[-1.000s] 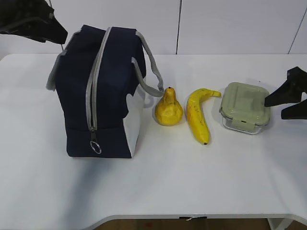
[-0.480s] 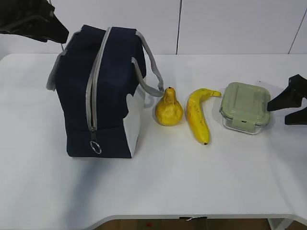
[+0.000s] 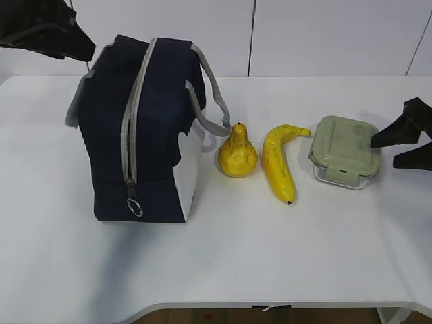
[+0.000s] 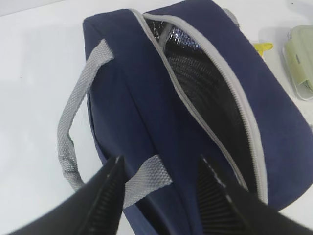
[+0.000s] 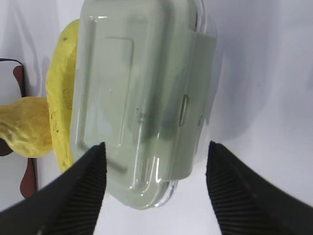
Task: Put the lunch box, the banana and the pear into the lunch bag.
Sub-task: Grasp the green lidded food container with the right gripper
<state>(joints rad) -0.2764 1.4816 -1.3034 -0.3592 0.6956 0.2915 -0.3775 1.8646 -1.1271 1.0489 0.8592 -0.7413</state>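
The navy lunch bag (image 3: pixel 138 128) stands upright at the left with its top zipper open; its foil lining shows in the left wrist view (image 4: pixel 205 93). The pear (image 3: pixel 237 154), the banana (image 3: pixel 278 162) and the green-lidded lunch box (image 3: pixel 345 150) lie in a row to its right. My left gripper (image 4: pixel 159 164) is open, above the bag's left side by a grey handle (image 4: pixel 146 178). My right gripper (image 5: pixel 154 152) is open, its jaws on either side of the lunch box's near end (image 5: pixel 142 98), apart from it. In the exterior view it (image 3: pixel 385 152) sits at the box's right edge.
The white table (image 3: pixel 223 256) has a front edge near the bottom of the exterior view. A white wall stands behind. The bag's second handle (image 3: pixel 212 101) hangs toward the pear. The left arm (image 3: pixel 47 34) is at the top left corner.
My right gripper drew back to the right half a second ago and has come back left toward the lunch box. The left arm and the objects have not moved.
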